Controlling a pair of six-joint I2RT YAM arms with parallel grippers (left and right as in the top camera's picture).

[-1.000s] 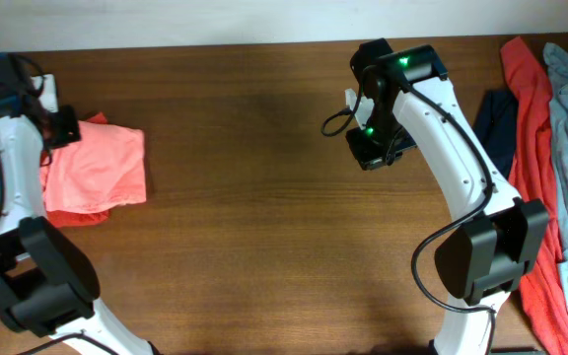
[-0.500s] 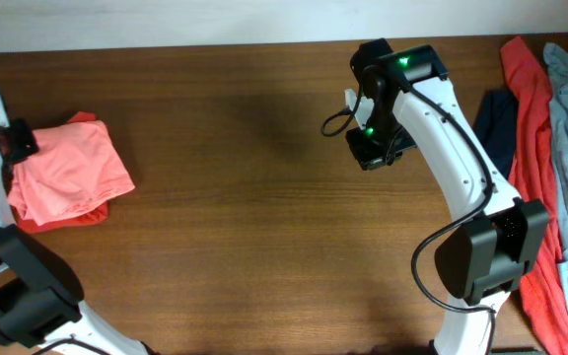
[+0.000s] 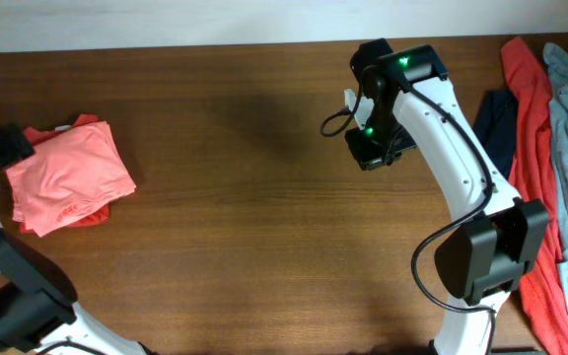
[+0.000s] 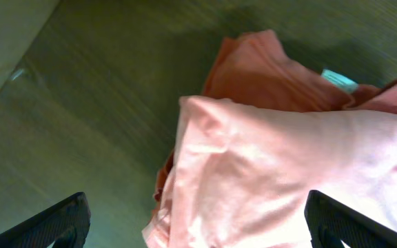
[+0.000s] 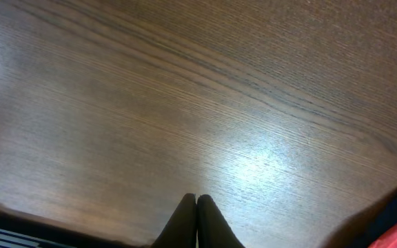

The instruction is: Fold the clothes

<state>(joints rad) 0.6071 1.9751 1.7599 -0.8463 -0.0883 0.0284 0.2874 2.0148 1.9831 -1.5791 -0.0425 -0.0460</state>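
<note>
Clearly, the left gripper [image 4: 200,224] is released. Its two dark fingers [image 4: 54,220] stand wide apart at the bottom corners of the left wrist view, and nothing is between them. The folded light salmon-pink fabric shirt [image 3: 72,177] lies at the far left of the brown wooden table [image 3: 245,227]. It rests on a folded coral-red fabric garment [image 4: 267,65], which shows out beyond it on two sides.

From the wrist view I cannot tell if the open fingers touch the cloth or only hang just above it. That is the main danger, I think. If the arm pulls away low or sideways, one finger may catch the loose edge of the shirt. This would drag the top layer and open the fold, or push the shirt off the garment under it. The two pieces already lie a little skewed to each other, so a small pull is enough. A lift straight up looks safer.

The right gripper [image 5: 197,219] is clenched on nothing, over bare wood to the right of the middle. The heap of unfolded coral-red, grey-blue and navy garments [image 3: 550,177] waits at the right edge. A reach into it may take two pieces together, because they overlap.
</note>
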